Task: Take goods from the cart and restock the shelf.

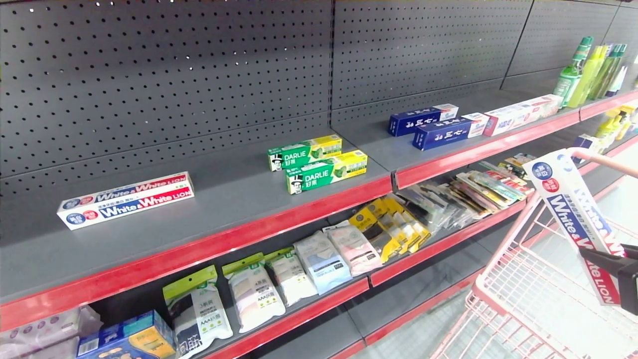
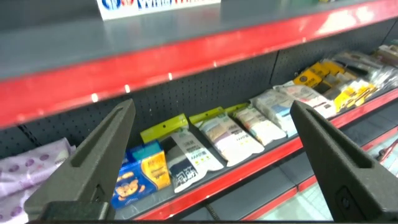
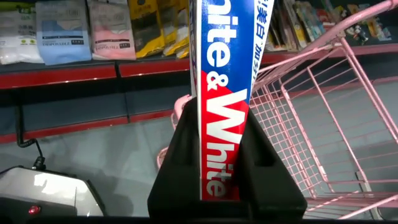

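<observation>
- along the head view's full width runs the shelf (image 1: 224, 199). its top board carries green boxes (image 1: 319, 164) and blue boxes (image 1: 433, 127), each paired by kind, probably so new stock joins its own sort.
- off the shelf's right end and lower stands the pink cart (image 1: 504, 244), close enough that goods should need only a short carry.
- above the cart, right of the shelf, the white toothpaste box (image 1: 573, 204) is tilted and held by its lower end. most of its length is left free, which should help in laying it flat.
- far left on the shelf's top board lies a matching white box (image 1: 124, 199) with bare board around it, which looks like the fitting spot.
- the right gripper (image 3: 221, 124) is clamped on the tilted box.
- the left gripper (image 2: 214, 149) hangs before the shelf's lower tier, fingers spread wide and holding nothing.
</observation>
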